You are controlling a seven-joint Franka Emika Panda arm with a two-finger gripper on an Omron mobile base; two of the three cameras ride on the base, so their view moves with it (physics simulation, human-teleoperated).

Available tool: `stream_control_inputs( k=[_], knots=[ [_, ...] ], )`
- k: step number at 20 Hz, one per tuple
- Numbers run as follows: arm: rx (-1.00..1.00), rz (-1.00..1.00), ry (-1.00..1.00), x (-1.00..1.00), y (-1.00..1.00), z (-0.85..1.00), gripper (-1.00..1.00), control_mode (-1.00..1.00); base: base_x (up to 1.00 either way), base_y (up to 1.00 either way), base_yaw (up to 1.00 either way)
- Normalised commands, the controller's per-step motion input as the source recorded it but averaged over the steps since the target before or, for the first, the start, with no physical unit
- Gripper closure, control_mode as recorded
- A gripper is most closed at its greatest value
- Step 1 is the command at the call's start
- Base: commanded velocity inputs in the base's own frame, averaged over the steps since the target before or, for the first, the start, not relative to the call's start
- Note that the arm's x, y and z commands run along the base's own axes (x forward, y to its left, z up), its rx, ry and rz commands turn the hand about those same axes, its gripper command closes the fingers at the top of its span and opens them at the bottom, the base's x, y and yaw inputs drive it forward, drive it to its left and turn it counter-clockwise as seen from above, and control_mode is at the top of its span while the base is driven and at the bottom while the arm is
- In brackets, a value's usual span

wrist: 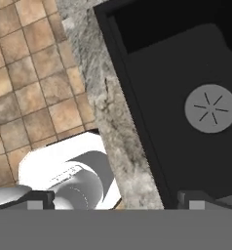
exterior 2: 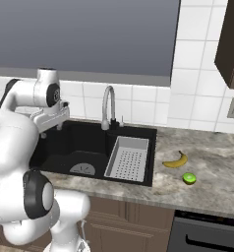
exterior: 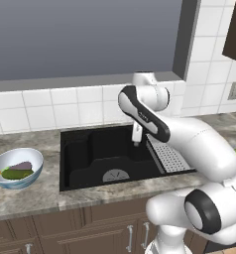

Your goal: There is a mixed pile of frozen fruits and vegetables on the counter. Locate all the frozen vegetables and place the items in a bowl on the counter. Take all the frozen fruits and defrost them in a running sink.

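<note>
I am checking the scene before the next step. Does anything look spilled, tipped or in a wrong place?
Nothing stands out. The bowl sits upright on the counter with the vegetables inside; the banana and lime lie right of the sink, not yet moved.

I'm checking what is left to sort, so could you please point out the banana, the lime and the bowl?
banana point(exterior 2: 176, 160): right base view, middle of its curved yellow body.
lime point(exterior 2: 189, 178): right base view, centre of the round green fruit.
bowl point(exterior: 34, 153): left base view, pale rim.
</note>
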Motion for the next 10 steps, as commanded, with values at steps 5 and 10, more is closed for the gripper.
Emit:
stream_control_inputs(
  k=[5, 10],
  knots=[
    [0.0, -0.29, 0.05, -0.13, -0.38, 0.03, -1.0, -1.0, 0.0, 0.0, 0.0],
    [-0.04, -0.29, 0.0, -0.11, -0.28, 0.0, -1.0, -1.0, 0.0, 0.0, 0.0]
  ],
)
